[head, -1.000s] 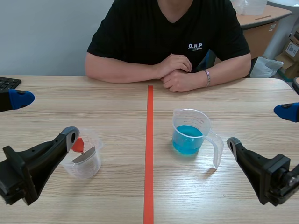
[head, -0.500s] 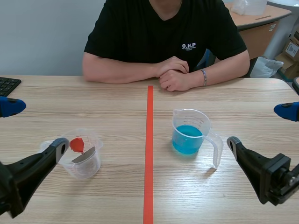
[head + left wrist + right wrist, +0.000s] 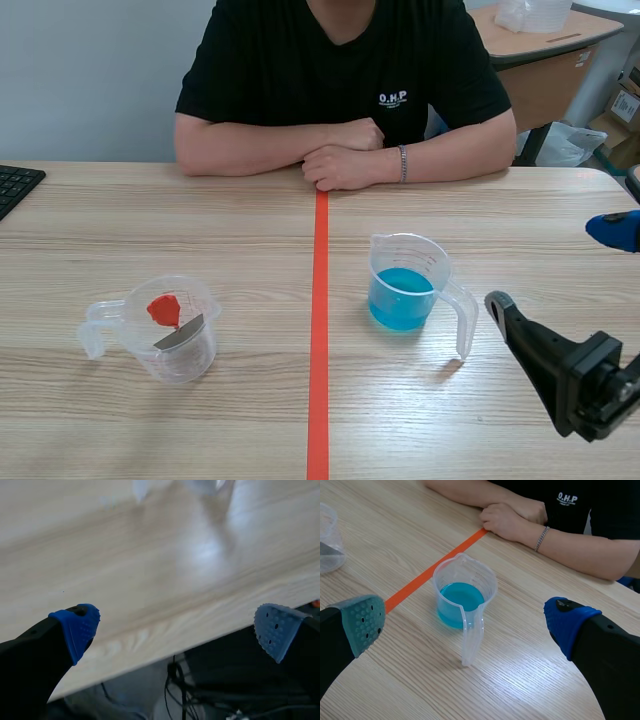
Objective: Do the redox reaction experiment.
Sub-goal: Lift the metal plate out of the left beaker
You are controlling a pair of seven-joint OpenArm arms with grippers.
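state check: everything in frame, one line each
Blue-liquid cup: upright, partly filled, ungripped.
Clear cup: upright, holds red piece and grey metal strip, ungripped.
Left tool: open, empty, over the table edge.
Right tool: open, empty, blue-liquid cup ahead.
Person's hands: clasped on the table.

Right end effector [image 3: 466, 622]: two thick matte-black fingers, broad at base, tapering toward tip. Grey-green pad [image 3: 362, 622] on one tip: flat face, rows of small dark dots. Bright blue pad [image 3: 567, 620] on other tip: smooth rounded cap. Grey-tipped finger [image 3: 545, 360] angular, with blocky black mount at base.

Left end effector [image 3: 175, 627]: same thick black fingers. Deep blue pad [image 3: 76, 625] caps one tip; pale blue-grey pad [image 3: 274, 630] on other, dotted face, scalloped edge.
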